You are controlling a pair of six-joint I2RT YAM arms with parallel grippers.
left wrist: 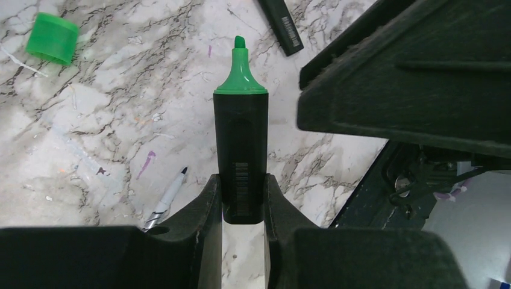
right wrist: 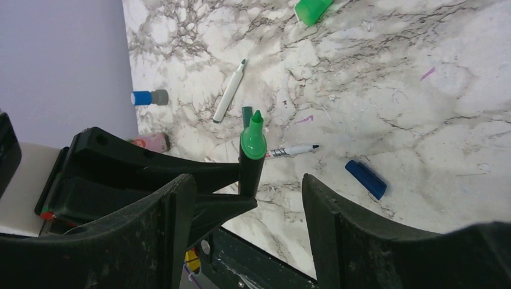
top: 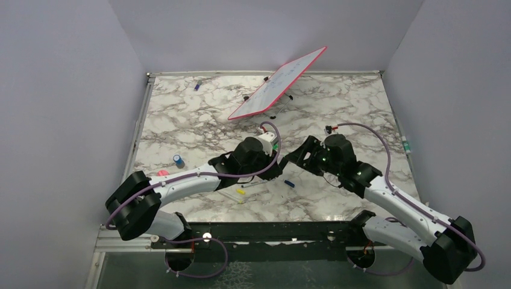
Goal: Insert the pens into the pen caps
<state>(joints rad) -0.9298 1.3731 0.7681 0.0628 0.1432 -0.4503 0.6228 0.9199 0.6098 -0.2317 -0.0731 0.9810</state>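
Note:
My left gripper [left wrist: 241, 188] is shut on the rear end of a black-barrelled pen [left wrist: 241, 138], a highlighter whose bare green tip points away from the wrist. A loose green pen cap [left wrist: 52, 38] lies on the marble just behind that gripper. In the right wrist view the same pen [right wrist: 252, 150] stands upright in the left fingers, just beyond my right gripper [right wrist: 247, 180]. That gripper is open, with nothing between its fingers. Both grippers meet at mid-table [top: 286, 158]. A dark blue pen cap [right wrist: 366, 179] lies in front of them.
A thin white pen [right wrist: 229, 93] and a black-tipped one [right wrist: 292, 150] lie on the marble table [top: 337, 108]. A tilted pink-edged whiteboard [top: 277, 83] stands at the back. A blue-and-grey piece [right wrist: 149, 97] and a pink one [right wrist: 150, 142] lie left.

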